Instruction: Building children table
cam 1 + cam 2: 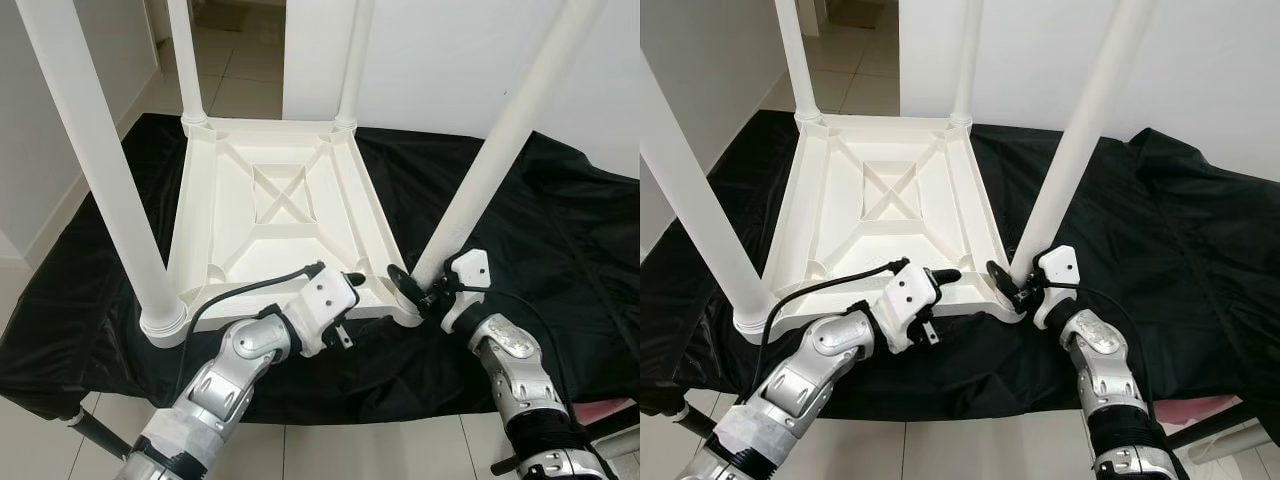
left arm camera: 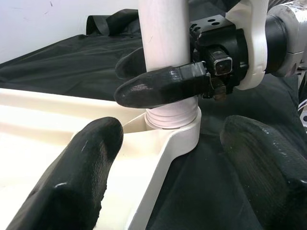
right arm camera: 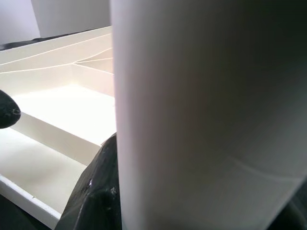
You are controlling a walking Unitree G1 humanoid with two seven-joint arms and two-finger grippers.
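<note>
**White table upside down, right hand on one leg**

The tops of all four legs are cut off by the edge of the head views. In the right wrist view the near-right leg [image 3: 206,115] is so close that it is just a big white blur, and one black finger [image 3: 98,191] peeks out beside it. The other finger of that hand is hidden behind the leg.

The table [image 1: 280,200] is white plastic. It lies upside down on a black cloth [image 1: 560,230], with its legs pointing up. Its underside has ribs that cross in an X in the middle. The near-left leg [image 1: 105,170] stands in a round socket at the corner. The cloth is wrinkled and spreads well past the table on the right.

The right hand [image 1: 412,290] is closed around the near-right leg, just above its socket. The left hand [image 1: 952,277] is open wide and holds nothing. It hangs over the near edge of the table, pointing toward that same corner, close to the right hand but not touching it.
</note>
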